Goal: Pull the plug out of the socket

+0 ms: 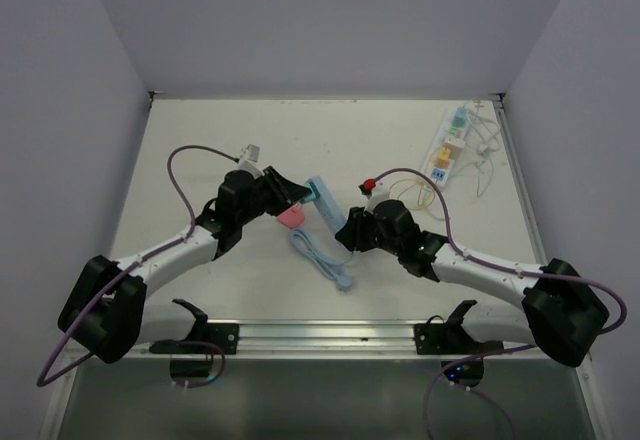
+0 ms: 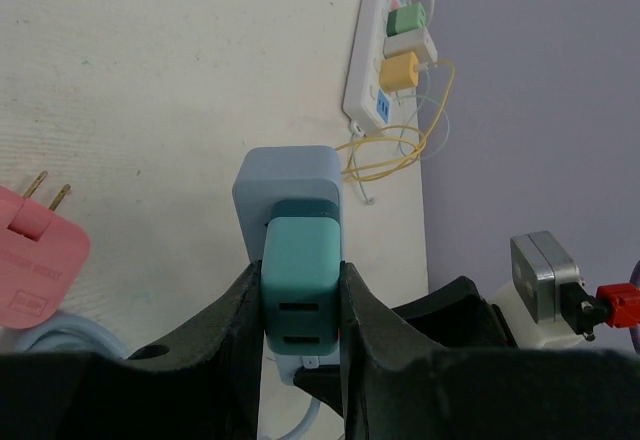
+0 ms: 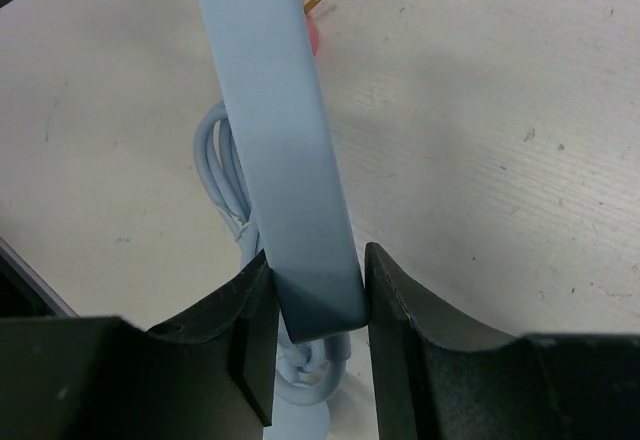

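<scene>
The plug (image 2: 300,270) is a teal cube seated in the long face of a light-blue socket strip (image 2: 287,180), near one end. My left gripper (image 2: 300,290) is shut on the plug, one finger flat on each side. My right gripper (image 3: 318,290) is shut on the other end of the same light-blue strip (image 3: 275,110), holding it well off the table. In the top view the strip (image 1: 322,202) spans the gap between the left gripper (image 1: 292,196) and the right gripper (image 1: 346,232). A long white power strip (image 1: 449,145) with pastel plugs lies at the back right, away from both grippers.
A loose pink plug (image 1: 291,217) lies on the table under the left gripper, prongs showing (image 2: 45,188). The light-blue coiled cable (image 1: 322,256) trails toward the near edge. Thin yellow and white cords (image 2: 395,155) loop beside the white strip, close to the right wall.
</scene>
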`<action>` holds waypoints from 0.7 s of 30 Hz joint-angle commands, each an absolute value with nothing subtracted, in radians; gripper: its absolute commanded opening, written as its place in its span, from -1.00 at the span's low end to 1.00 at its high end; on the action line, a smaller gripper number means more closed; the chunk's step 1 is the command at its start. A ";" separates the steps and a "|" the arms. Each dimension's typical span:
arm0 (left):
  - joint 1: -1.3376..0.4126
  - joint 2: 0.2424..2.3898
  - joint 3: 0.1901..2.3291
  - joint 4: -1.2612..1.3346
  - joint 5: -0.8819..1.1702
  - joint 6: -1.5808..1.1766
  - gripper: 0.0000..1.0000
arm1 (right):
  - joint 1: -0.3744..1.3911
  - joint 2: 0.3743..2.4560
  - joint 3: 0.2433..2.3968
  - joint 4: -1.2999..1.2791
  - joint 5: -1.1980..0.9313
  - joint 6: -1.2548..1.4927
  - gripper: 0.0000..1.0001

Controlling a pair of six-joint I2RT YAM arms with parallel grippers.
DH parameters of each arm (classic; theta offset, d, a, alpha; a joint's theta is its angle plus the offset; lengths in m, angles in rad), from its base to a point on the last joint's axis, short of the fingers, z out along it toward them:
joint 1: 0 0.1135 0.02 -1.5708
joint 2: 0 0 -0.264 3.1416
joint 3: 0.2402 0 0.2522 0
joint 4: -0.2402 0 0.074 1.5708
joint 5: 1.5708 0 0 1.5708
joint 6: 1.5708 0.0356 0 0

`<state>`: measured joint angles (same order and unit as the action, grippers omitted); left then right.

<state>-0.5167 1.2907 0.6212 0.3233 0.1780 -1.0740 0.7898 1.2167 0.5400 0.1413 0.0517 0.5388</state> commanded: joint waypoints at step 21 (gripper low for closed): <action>-0.405 0.942 0.476 0.170 0.093 -1.141 -1.00 | 0.687 1.250 0.569 0.046 0.282 0.609 -1.00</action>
<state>-0.4553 0.9840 0.4870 0.1802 0.1528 -1.1568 0.7765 1.2556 0.5808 0.1787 0.0132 0.5610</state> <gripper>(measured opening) 0.321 0.412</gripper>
